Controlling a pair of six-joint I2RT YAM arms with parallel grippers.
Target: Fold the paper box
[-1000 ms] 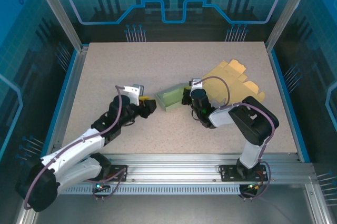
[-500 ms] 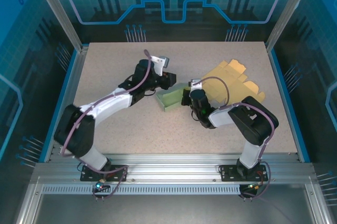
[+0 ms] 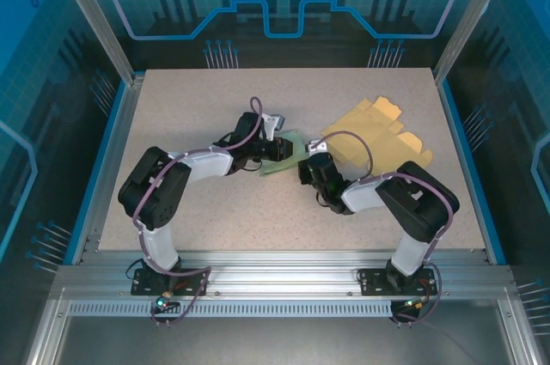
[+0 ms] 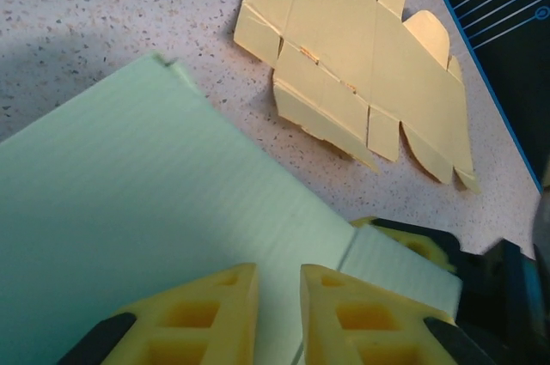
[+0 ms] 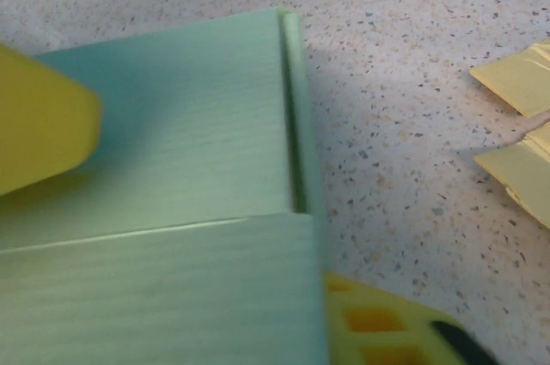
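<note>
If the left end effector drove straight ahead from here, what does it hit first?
The green paper box: its panel sits right at the left end effector fingertips, apparently touching. Depth past it is unclear.

Flat yellow cardboard cutout (image 3: 378, 135) lies unfolded on the speckled beige table (image 3: 198, 107), toward its far right corner. Blue-lit translucent panels (image 3: 172, 4) and aluminium posts (image 3: 94, 17) enclose the surface.
</note>
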